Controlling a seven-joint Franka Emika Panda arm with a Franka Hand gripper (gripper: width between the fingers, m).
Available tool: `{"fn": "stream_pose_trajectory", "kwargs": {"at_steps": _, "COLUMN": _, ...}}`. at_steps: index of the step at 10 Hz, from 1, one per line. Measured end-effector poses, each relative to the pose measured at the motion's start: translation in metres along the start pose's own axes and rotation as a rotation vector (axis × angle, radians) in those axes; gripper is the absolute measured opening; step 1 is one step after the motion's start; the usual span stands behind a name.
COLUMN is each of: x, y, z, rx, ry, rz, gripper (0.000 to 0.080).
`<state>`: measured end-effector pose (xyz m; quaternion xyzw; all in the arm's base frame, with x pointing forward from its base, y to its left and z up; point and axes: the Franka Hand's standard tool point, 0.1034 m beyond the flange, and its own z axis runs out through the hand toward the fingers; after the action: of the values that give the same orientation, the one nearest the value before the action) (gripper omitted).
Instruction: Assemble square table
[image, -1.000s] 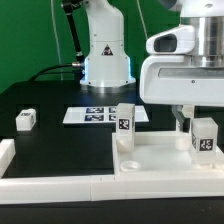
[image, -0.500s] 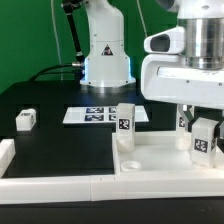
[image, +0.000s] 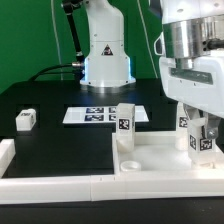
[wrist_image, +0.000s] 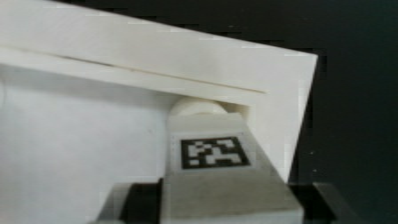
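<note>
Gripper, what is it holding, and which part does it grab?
The gripper pinches a white leg block on two opposite sides, near its top end.

Marker board (image: 97, 115) lying flat on the black table (image: 60, 145), white border rails (image: 55, 184) up front, green backdrop (image: 25, 40) behind.
</note>
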<state>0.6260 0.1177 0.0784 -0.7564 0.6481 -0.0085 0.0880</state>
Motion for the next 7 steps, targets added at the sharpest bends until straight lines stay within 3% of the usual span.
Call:
{"fn": "stream_pose_trajectory", "kwargs": {"at_steps": 2, "x": -0.0041, "y": 0.0004, "z": 0.0011, "rx": 0.004, "ry": -0.009, "rz": 0.052, "gripper": 0.0297}}
{"fn": "stream_pose_trajectory", "kwargs": {"at_steps": 3, "x": -0.0043, "y": 0.0007, "z": 0.0015, "rx": 0.002, "ry": -0.003, "rz": -0.025, "gripper": 0.0366}}
{"fn": "stream_pose_trajectory", "kwargs": {"at_steps": 4, "x": -0.0063, "y": 0.0000, "z": 0.0012, "rx": -0.004, "ry": 0.016, "rz": -0.206, "gripper": 0.0366}}
{"fn": "stream_pose_trajectory", "kwargs": {"at_steps": 5, "x": -0.0079, "y": -0.0006, "z": 0.0008, "rx": -0.013, "ry": 0.037, "rz": -0.414, "gripper": 0.0562}}
{"fn": "stream_pose_trajectory", "kwargs": {"at_steps": 7, "x": -0.0078, "y": -0.0001, "z": 0.0016, "rx": -0.018, "ry": 0.041, "rz": -0.529, "gripper": 0.0643}}
